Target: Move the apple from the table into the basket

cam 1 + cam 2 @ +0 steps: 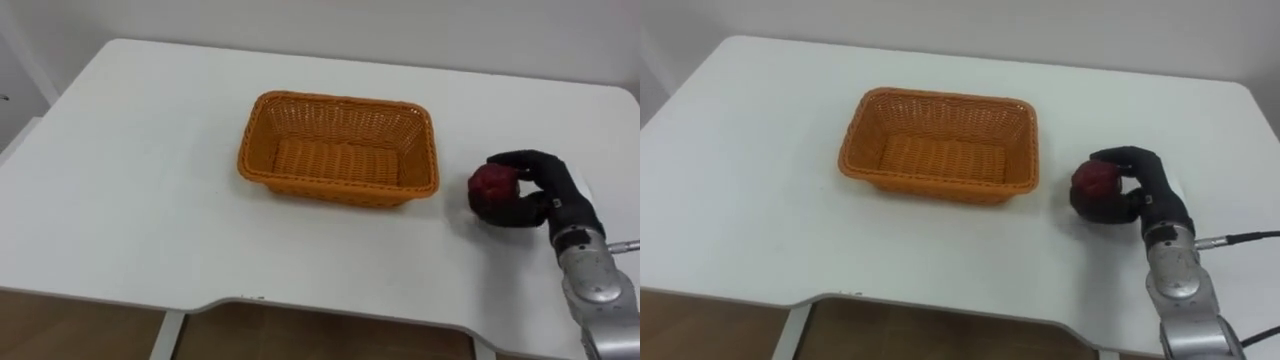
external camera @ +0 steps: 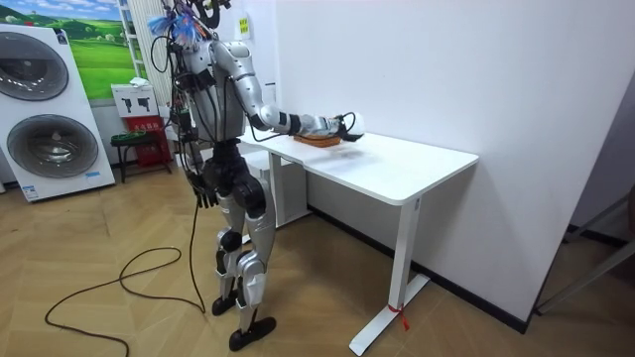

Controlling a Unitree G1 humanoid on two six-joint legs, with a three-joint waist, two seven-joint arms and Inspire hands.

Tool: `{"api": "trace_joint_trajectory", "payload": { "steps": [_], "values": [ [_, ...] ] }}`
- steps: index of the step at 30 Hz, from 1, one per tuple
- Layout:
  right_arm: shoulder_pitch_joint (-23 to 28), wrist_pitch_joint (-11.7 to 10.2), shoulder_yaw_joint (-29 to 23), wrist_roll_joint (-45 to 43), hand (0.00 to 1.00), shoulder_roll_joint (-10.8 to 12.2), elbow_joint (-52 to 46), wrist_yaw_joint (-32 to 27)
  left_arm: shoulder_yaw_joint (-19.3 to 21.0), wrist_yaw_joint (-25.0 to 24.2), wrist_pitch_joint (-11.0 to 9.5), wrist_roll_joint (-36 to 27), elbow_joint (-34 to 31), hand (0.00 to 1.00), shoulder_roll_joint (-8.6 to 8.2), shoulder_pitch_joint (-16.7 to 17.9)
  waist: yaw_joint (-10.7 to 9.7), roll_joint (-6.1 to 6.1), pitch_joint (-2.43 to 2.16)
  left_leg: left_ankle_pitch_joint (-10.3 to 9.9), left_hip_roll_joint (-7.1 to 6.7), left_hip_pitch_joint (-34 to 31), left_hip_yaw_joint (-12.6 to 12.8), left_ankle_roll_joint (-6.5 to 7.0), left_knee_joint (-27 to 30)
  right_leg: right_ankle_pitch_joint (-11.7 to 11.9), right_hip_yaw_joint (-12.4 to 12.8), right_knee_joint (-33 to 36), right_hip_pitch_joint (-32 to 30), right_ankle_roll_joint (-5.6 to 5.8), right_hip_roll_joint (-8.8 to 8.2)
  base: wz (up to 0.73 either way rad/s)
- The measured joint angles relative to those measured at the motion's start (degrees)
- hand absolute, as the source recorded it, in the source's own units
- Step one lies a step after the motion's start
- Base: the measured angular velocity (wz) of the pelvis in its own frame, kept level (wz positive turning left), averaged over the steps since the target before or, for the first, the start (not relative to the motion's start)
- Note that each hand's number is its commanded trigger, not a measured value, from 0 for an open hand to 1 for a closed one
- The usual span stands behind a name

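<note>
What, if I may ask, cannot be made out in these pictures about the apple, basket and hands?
Eye views: the apple is partly covered by the right hand curled round it; whether it touches the table is unclear.
Room view: the left hand, hanging by the thigh, is too small to read.
Room view: the inside of the basket is too small to see.

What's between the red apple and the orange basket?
Nothing. In both eye views only a bare strip of white table lies between the apple, gripped by the right robot hand, and the basket.
</note>
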Motion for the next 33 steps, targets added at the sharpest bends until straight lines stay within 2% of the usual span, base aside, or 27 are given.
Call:
{"api": "trace_joint_trajectory", "payload": {
  "steps": [5,12,17,18,19,20,21,27,33],
  "values": [
    [0.0,-0.24,-0.18,-2.11,1.0,1.5,-7.02,-0.43,0.0,0.32,-0.09,0.08,-0.08,0.0,-0.05,-0.21,-0.21,-0.04,0.04,0.0,0.01,-0.36,0.02,0.0,-0.01,0.0,-0.01,0.03,-0.43,0.0,0.0,0.0],
    [-0.01,-0.23,0.0,-3.05,1.0,1.51,-20.55,-0.53,-0.09,3.37,-0.13,1.03,1.93,0.0,-0.15,-1.17,0.36,-0.1,0.1,0.03,0.02,-1.02,0.27,-0.01,-0.18,0.0,0.23,-0.01,-1.51,0.0,0.0,-0.02],
    [0.0,-0.25,1.28,-3.77,1.0,1.68,-25.73,-0.39,-0.11,3.68,-0.17,0.99,2.13,0.0,-0.16,-1.3,0.67,-0.25,0.21,0.03,0.03,-1.06,0.26,-0.02,-0.39,0.0,0.16,-0.13,-1.56,0.0,0.01,0.0],
    [0.0,-0.25,1.67,-3.94,0.97,1.82,-26.06,-0.17,-0.11,3.64,-0.17,1.1,2.12,0.0,-0.16,-1.41,0.7,-0.26,0.2,0.03,0.03,-1.07,0.2,-0.02,-0.39,0.0,0.18,-0.13,-1.56,0.0,0.02,0.0],
    [-0.02,-0.25,2.04,-4.0,0.75,1.81,-26.09,-0.01,-0.15,3.62,-0.17,1.07,2.12,0.0,-0.16,-1.44,0.81,-0.25,0.2,0.03,0.03,-1.07,0.18,-0.02,-0.39,0.0,0.17,-0.13,-1.54,0.0,0.03,0.0],
    [-0.02,-0.22,3.0,-4.01,0.21,1.82,-26.14,0.6,-0.6,3.62,-0.17,1.07,2.12,0.0,-0.14,-1.5,1.03,-0.19,0.22,0.03,0.03,-1.08,0.16,-0.02,-0.4,0.0,0.17,-0.13,-1.55,0.0,0.02,0.0],
    [-0.01,-0.19,4.05,-3.98,0.0,1.82,-26.23,1.53,-1.24,3.57,-0.17,1.07,2.13,0.0,-0.15,-1.66,1.15,-0.13,0.25,0.03,0.03,-1.08,0.18,-0.02,-0.4,0.0,0.2,-0.13,-1.59,0.0,0.02,0.0],
    [-0.02,0.45,9.45,-5.37,0.0,2.7,-26.28,5.51,-2.83,3.44,-0.07,0.49,2.27,0.0,-0.33,-2.4,2.94,0.17,0.34,0.03,0.06,-1.1,-0.06,-0.02,-0.24,0.0,0.21,-0.1,-1.61,0.0,0.04,-0.01],
    [-0.03,1.76,10.1,-6.01,0.0,3.53,-26.88,8.79,-2.82,3.31,0.13,0.27,2.39,0.0,-0.35,-2.28,4.27,0.26,0.31,0.03,0.02,-1.15,-0.26,-0.02,-0.07,0.0,0.06,-0.02,-1.46,0.0,0.02,0.01]
  ]
}}
